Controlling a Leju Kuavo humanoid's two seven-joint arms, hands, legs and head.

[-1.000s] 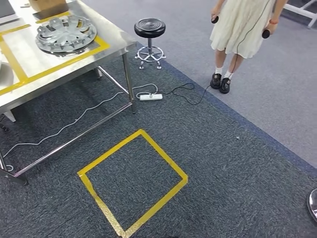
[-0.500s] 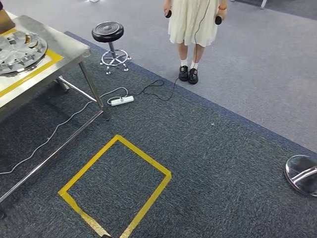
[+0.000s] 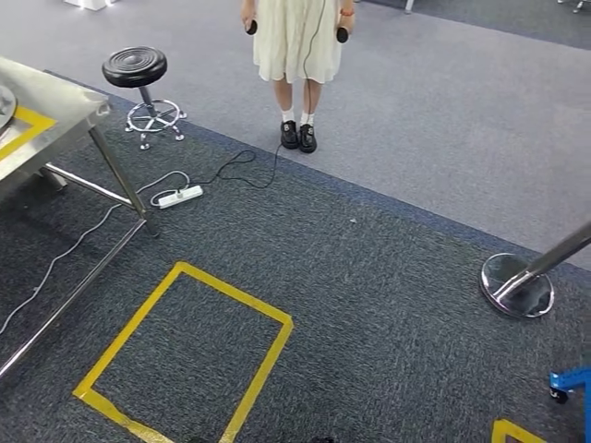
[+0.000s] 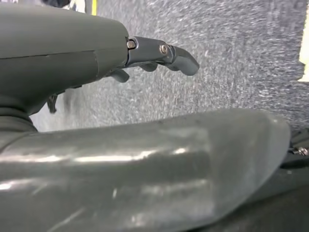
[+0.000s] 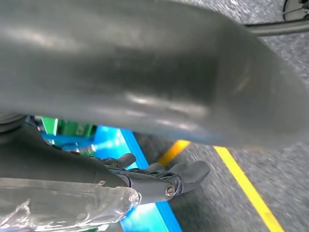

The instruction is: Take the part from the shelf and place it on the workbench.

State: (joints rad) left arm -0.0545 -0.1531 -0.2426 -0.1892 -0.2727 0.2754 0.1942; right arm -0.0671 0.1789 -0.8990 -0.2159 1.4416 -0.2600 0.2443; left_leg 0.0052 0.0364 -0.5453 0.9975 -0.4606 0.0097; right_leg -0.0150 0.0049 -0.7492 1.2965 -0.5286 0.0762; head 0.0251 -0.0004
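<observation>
While the robot faces the dark carpet floor (image 3: 391, 305) with the table (image 3: 49, 115) off at its left and a person (image 3: 296, 41) standing ahead, the step in hand looks like the walk to the shelf, the fetching not yet done. A yellow tape square (image 3: 234, 293) marks the carpet nearby. The blue frame (image 3: 572, 380) low on the right may belong to the shelf, so the next move probably calls for squaring up to it and raising an arm. The left hand (image 4: 109, 53) hangs over the carpet, fingers loose and apart, holding nothing. The right hand (image 5: 146, 181) is likewise released, near blue bars. The part is in neither hand. I judge it waits on the shelf, and its look cannot be told.
</observation>
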